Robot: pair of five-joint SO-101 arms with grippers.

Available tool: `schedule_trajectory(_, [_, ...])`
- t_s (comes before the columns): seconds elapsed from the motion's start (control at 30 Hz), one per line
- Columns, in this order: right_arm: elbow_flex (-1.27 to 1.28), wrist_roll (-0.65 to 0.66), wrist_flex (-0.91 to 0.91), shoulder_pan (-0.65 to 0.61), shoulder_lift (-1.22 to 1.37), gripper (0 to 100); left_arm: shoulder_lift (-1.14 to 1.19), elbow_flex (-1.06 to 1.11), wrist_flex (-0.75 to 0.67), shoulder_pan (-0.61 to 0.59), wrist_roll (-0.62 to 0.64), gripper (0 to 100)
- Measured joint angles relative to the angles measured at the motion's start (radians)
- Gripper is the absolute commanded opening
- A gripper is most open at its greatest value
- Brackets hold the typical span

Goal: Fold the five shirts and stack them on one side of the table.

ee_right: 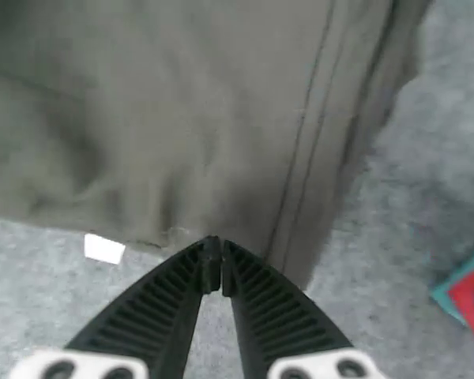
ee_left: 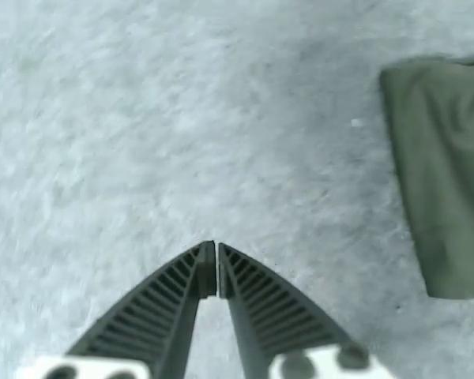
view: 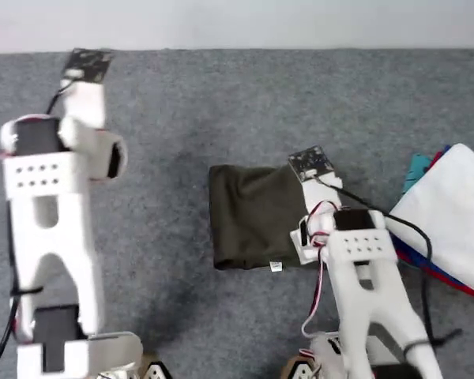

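Note:
A dark olive shirt lies folded into a rectangle on the grey carpeted table, a small white tag at its near hem. My right gripper hovers shut over that hem, close to the shirt's right corner, with no cloth visibly between its fingers. The right arm stands over the shirt's right edge. My left gripper is shut above bare carpet, well to the left of the olive shirt. The left arm stands at the table's far left.
A stack of folded shirts sits at the right edge, white on top, with red, blue and teal layers underneath; its corner lies near the right gripper. Open carpet lies between the arms and behind the olive shirt.

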Motion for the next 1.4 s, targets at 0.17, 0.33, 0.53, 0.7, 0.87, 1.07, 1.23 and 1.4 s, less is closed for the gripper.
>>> schedule_trajectory(0.17, [0.003,0.008,-0.011,0.054,0.138,0.9,-0.098,0.058,0.002,-0.058,0.0,1])
schedule_trajectory(0.33, [0.002,0.101,0.044,0.074,0.129,0.9,-0.144,0.101,0.002,-0.104,0.0,1])
schedule_trajectory(0.53, [-0.167,0.118,0.126,0.075,-0.054,1.1,-0.198,0.123,0.002,-0.14,0.0,1])
schedule_trajectory(0.7, [-0.242,0.121,-0.068,0.026,-0.078,1.1,-0.233,0.123,0.002,-0.14,0.0,1])
schedule_trajectory(0.87, [-0.242,0.121,-0.344,0.025,0.087,1.1,-0.238,0.123,0.002,-0.143,0.0,1])
schedule_trajectory(1.07, [-0.242,0.147,-0.621,0.12,0.448,0.9,-0.238,0.123,0.002,-0.144,0.0,1])
schedule_trajectory(1.23, [-0.247,0.262,-0.664,0.235,0.539,0.9,-0.258,0.123,0.002,-0.146,0.0,1])
schedule_trajectory(1.4, [-0.255,0.275,-0.667,0.244,0.479,0.9,-0.275,0.123,0.002,-0.146,0.0,1])
